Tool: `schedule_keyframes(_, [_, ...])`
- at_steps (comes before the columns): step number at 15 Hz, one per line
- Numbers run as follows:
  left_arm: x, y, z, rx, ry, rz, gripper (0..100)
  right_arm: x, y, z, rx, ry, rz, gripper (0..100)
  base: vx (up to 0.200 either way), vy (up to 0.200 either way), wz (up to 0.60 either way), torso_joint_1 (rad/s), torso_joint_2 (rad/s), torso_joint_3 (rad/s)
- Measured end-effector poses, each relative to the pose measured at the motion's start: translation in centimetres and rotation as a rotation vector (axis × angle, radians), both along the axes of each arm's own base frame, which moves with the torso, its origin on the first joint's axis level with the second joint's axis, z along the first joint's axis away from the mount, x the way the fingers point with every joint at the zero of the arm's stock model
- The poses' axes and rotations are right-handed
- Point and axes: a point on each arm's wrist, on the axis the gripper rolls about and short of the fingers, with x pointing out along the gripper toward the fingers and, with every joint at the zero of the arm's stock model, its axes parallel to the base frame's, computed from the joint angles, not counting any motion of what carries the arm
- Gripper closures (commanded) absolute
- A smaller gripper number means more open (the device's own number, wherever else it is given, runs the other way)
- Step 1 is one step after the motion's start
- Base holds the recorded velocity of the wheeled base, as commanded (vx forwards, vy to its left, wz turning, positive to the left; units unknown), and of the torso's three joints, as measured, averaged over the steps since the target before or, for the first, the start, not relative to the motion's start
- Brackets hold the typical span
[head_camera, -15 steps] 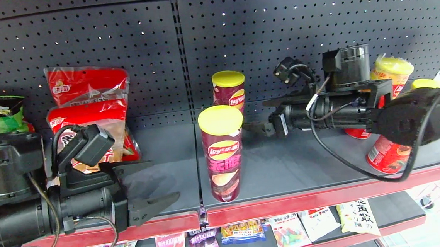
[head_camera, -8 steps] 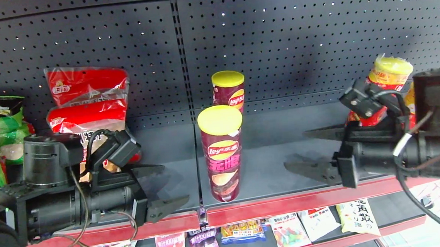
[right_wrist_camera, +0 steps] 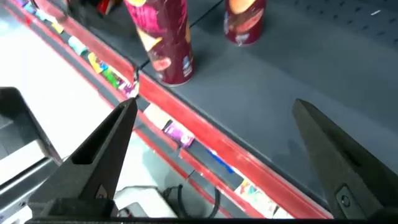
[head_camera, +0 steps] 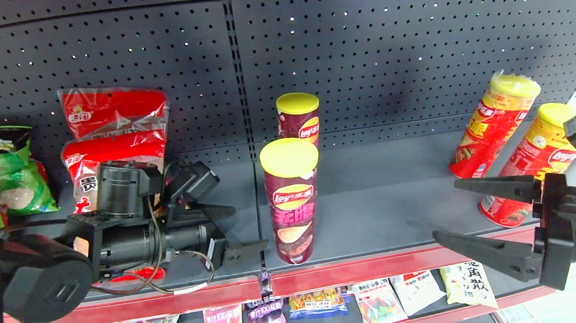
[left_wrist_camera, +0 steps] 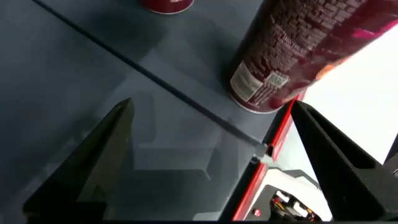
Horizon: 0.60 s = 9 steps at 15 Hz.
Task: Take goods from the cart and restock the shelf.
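Maroon can (head_camera: 291, 202) just beside left tool (head_camera: 249, 226) (spread, empty), right tool (head_camera: 445, 210) spread — farther off.

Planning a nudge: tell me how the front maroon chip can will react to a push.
The front maroon chip can is tall, narrow, upright: a high push would probably tip it. It stands near the red shelf lip, so it could fall off.
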Motion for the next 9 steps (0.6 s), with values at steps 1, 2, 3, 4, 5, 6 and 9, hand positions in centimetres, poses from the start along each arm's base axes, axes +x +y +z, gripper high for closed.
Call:
schedule_keyframes(1, [0.22,-0.24,-0.2,0.003,0.004,-0.002,0,-0.06,-0.03,0.32,0.006,-0.012,0.0,0,0.0,0.0,0.0,0.0,0.0,0.0])
schedule_keyframes(2, [0.36,-0.42,-0.43,0.007,0.01,-0.006,0,-0.06,-0.05,0.63,0.012,-0.023,-0.002,0,0.0,0.0,0.0,0.0,0.0,0.0])
schedule_keyframes(3, [0.54,-0.55,-0.57,0.008,0.013,-0.007,0,-0.04,-0.04,0.88,0.016,-0.031,-0.003,0,0.0,0.0,0.0,0.0,0.0,0.0])
schedule_keyframes(4, [0.65,-0.61,-0.72,0.009,0.017,-0.008,0,-0.03,-0.03,1.01,0.018,-0.035,-0.004,0,0.0,0.0,0.0,0.0,0.0,0.0])
schedule_keyframes(5, [0.78,-0.69,-0.78,0.009,0.017,-0.009,0,-0.04,-0.02,1.06,0.019,-0.036,-0.003,0,0.0,0.0,0.0,0.0,0.0,0.0])
schedule_keyframes(6, [0.89,-0.74,-0.85,0.009,0.016,-0.008,0,-0.03,-0.02,1.1,0.02,-0.038,-0.003,0,0.0,0.0,0.0,0.0,0.0,0.0])
schedule_keyframes(9, [0.98,-1.19,-1.05,0.009,0.017,-0.021,0,-0.02,-0.02,1.12,0.02,-0.038,-0.003,0,0.0,0.0,0.0,0.0,0.0,0.0])
